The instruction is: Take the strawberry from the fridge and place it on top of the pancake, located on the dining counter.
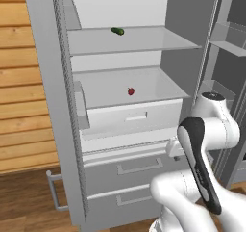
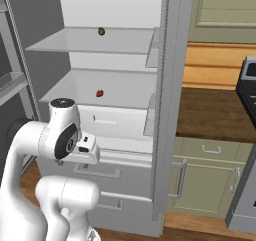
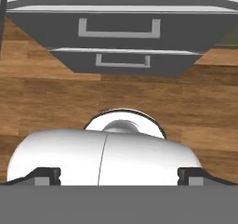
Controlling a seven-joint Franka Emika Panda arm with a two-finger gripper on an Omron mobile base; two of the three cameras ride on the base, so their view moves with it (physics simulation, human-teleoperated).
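The strawberry (image 1: 130, 91) is a tiny red heart-shaped berry lying alone on a white shelf (image 1: 158, 89) of the open fridge (image 1: 48, 82). The fingers (image 3: 120, 175) stand wide, holding nothing, well below it and pointed down at the floor in front of the fridge.

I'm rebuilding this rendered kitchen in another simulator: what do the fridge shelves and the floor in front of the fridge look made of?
White fridge shelves: thin flat slabs, see-through, probably glass or plastic.
Brown plank floor: wood or wood-look laminate, with visible grain streaks and board seams and a low sheen.
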